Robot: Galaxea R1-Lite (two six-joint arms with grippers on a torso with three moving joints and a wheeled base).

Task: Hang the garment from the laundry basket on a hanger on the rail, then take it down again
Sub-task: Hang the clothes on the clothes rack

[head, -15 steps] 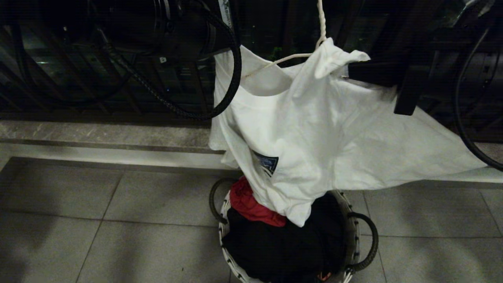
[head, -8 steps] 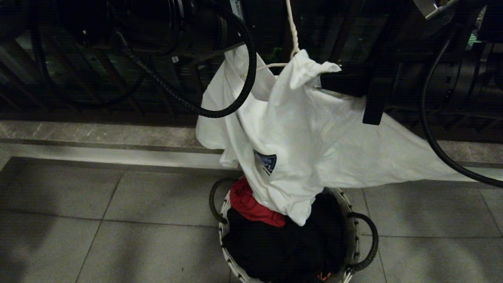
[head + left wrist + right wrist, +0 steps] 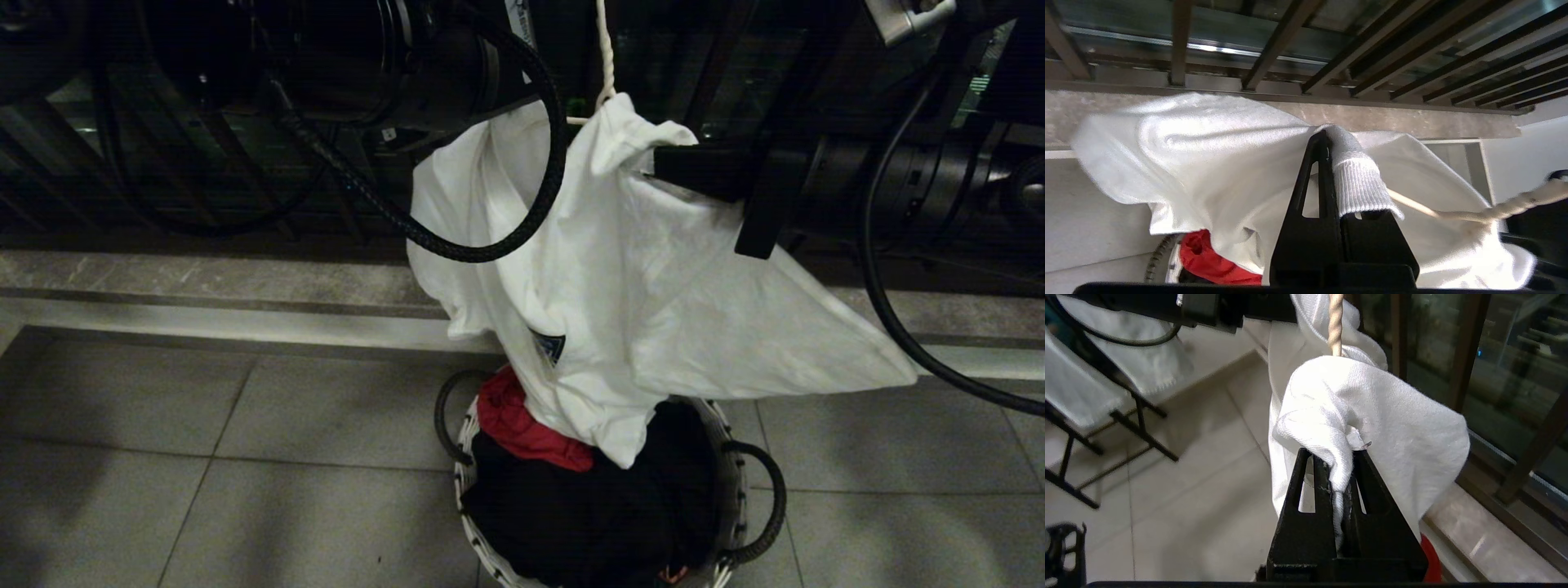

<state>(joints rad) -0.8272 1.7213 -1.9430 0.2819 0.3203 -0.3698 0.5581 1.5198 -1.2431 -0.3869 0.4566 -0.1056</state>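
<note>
While my left gripper stays out of clear head-cam sight, wrist cams show the left gripper (image 3: pixel 1327 143) pinched on the garment (image 3: pixel 653 286) at its ribbed collar, the right gripper (image 3: pixel 1337 457) clamped on a bunched fold. Soft white cotton drapes from the hanger (image 3: pixel 604 49), twisted neck only visible, hem dipping into the laundry basket (image 3: pixel 735 482) w/ red cloth (image 3: pixel 522 425); tiled floor open left.
</note>
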